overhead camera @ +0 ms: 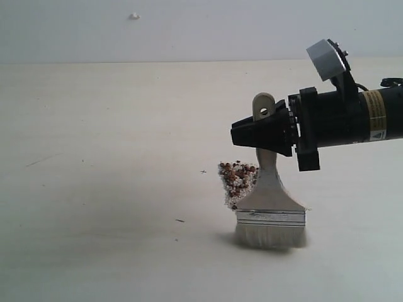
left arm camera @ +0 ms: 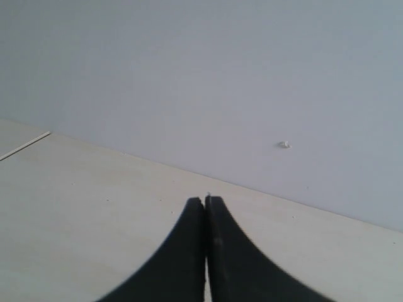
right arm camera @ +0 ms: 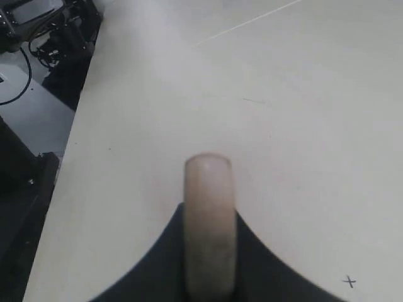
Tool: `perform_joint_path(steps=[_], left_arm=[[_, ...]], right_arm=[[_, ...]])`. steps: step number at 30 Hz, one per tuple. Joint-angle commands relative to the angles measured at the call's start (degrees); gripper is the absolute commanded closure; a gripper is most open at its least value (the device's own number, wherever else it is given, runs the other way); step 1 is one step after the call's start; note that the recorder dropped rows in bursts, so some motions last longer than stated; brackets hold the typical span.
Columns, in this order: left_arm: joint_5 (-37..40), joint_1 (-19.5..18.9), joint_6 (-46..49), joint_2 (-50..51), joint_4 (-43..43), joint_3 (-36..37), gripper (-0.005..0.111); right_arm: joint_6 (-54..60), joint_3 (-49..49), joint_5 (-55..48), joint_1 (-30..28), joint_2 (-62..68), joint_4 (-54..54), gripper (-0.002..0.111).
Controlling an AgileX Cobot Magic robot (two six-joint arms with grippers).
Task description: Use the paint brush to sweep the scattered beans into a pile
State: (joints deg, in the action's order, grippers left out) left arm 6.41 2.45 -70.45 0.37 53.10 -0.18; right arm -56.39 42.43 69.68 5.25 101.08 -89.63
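Nearest me in the exterior view, the wide flat paint brush with cream bristles, silver ferrule and light wooden handle (overhead camera: 271,200) stands bristles-down on the pale wooden tabletop (overhead camera: 94,201). The bristle tips blur into their own shadow, so I cannot tell how hard they press. Its long axis runs up from the table, holed end uppermost, broad face toward the camera. Just behind its left shoulder sits the pile (overhead camera: 237,182) of reddish-brown beans and whitish crumbs. The brush covers the mound's right edge, and I cannot tell whether the two touch. Higher up, the black right gripper (overhead camera: 240,134) lies level, pointing left, clamped on the upper handle and hiding that stretch. Only the holed end pokes above it. My right wrist view gives just the rounded handle end between dark fingers (right arm camera: 157,270); bristles and pile fall outside it. The left gripper (left arm camera: 206,205), unseen from outside, is pressed tip to tip over the table, facing the grey wall (left arm camera: 189,75)
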Motion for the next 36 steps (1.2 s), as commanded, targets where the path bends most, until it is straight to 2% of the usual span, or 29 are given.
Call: perform_joint_path(steps=[1, 6, 19, 36], left_arm=[[0.05, -0.15, -0.19, -0.37, 0.21, 0.18, 0.107], [0.05, -0.15, -0.19, -0.37, 0.21, 0.18, 0.107], [0.05, -0.15, -0.19, -0.37, 0.21, 0.18, 0.107], [0.05, -0.15, -0.19, -0.37, 0.21, 0.18, 0.107]], right_arm=[[4.22, -0.26, 0.28, 0.11, 2.63, 1.22, 0.108], [10.91, 0.42, 0.28, 0.11, 6.07, 2.51, 0.108], [11.28, 11.04, 0.28, 0.11, 10.60, 4.00, 0.108], [3.51, 14.59, 0.28, 0.11, 11.87, 5.33, 0.108]])
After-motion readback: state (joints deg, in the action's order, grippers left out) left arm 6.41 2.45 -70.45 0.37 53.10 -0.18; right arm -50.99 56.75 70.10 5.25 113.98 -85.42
